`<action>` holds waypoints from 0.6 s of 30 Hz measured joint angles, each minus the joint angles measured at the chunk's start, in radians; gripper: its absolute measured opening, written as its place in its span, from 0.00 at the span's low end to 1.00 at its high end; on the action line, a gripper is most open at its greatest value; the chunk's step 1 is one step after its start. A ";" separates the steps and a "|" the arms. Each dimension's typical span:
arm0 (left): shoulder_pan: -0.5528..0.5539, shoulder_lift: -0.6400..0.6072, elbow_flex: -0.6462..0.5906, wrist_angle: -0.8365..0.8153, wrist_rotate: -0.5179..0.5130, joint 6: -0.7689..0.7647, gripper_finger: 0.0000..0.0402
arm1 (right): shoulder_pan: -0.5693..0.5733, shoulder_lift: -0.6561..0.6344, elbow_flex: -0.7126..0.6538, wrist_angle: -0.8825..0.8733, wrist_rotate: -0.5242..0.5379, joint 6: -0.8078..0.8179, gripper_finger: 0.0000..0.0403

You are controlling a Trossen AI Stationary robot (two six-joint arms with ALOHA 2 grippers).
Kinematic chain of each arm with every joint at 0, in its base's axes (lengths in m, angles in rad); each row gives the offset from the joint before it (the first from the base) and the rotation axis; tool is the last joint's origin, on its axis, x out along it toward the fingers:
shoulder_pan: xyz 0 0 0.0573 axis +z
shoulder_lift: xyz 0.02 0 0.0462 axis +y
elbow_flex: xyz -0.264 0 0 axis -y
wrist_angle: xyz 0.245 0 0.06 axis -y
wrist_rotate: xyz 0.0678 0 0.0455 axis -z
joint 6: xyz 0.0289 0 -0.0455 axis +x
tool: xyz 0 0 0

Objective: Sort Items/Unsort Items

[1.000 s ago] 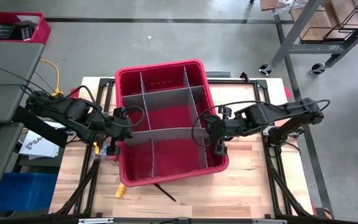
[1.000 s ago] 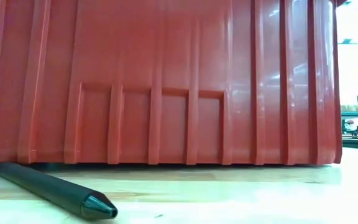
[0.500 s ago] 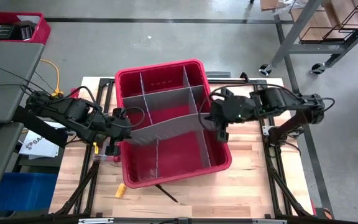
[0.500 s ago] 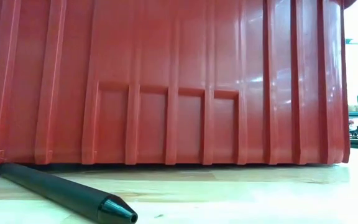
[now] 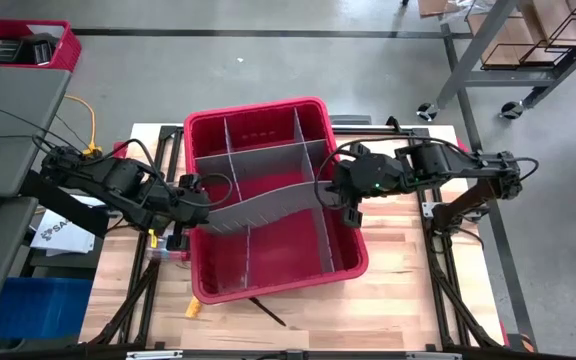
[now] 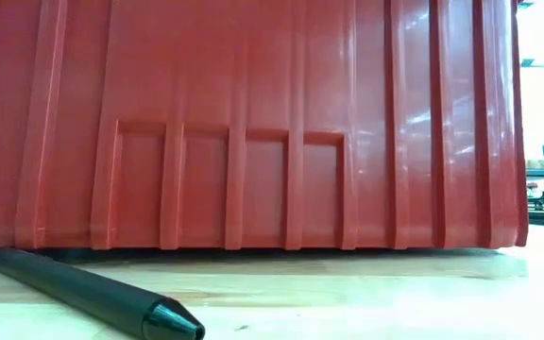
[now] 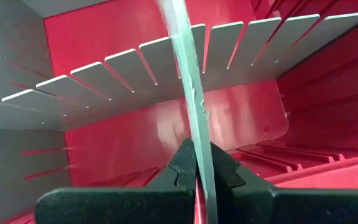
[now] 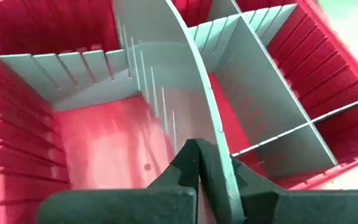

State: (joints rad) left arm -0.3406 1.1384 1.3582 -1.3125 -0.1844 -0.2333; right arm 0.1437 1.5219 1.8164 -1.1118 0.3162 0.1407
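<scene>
We have the red divided bin point(image 5: 273, 285) on the wooden table point(image 5: 408, 290), and its long grey cross divider point(image 5: 268, 205) is pinched at both ends: the left gripper point(image 5: 196, 203) is clamped on it at the bin's left wall, the right gripper point(image 5: 340, 197) at the right wall, the strip bowed and lifted out of its slots. We judge this a bin-rearranging step, not sorting itself; next, both arms must move together, keeping the strip from twisting. Two items lie outside the bin's near wall: a dark pen-like stick point(image 5: 266, 309) and a yellow piece point(image 5: 194, 307).
</scene>
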 joint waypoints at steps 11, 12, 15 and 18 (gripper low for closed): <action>0.000 0.000 0.000 -0.009 0.001 0.000 0.00 | 0.000 0.001 0.001 0.015 -0.010 0.014 0.00; 0.000 -0.004 0.000 -0.010 0.011 0.001 0.00 | 0.000 0.001 0.001 0.014 -0.022 0.016 0.00; 0.001 -0.006 0.011 -0.023 0.052 0.001 0.00 | 0.000 0.002 0.002 0.015 -0.041 0.025 0.00; 0.000 -0.006 0.052 -0.056 0.070 -0.001 0.00 | 0.000 0.003 0.002 0.016 -0.045 0.037 0.00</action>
State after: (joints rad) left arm -0.3405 1.1322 1.4099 -1.3681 -0.1148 -0.2346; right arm 0.1440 1.5249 1.8183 -1.0958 0.2710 0.1776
